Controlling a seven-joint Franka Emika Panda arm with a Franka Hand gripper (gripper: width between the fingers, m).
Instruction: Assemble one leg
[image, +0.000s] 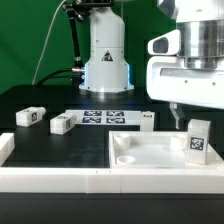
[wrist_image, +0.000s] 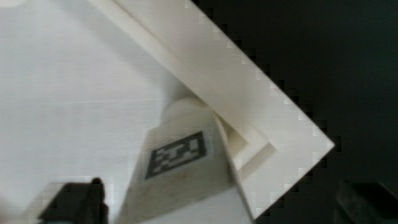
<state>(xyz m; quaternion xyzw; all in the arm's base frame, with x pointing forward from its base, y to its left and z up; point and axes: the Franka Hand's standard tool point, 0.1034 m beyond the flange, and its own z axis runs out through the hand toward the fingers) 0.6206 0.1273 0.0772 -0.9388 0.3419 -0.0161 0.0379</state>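
Observation:
A leg (image: 196, 140), a small white block with a black-and-white tag, stands upright on the large white tabletop panel (image: 150, 158), near its corner on the exterior view's right. It also shows in the wrist view (wrist_image: 187, 160), next to the panel's edge (wrist_image: 267, 110). My gripper (image: 185, 115) hangs just above this leg. In the wrist view my gripper (wrist_image: 217, 205) is open, with its dark fingers (wrist_image: 71, 202) wide apart on either side of the leg and not touching it. Three more legs (image: 28, 117), (image: 63, 123), (image: 147, 120) lie on the black table behind the panel.
The marker board (image: 100, 117) lies flat between the loose legs, in front of the robot base (image: 106, 62). A white raised rim (image: 25, 178) runs along the table's front and the exterior view's left.

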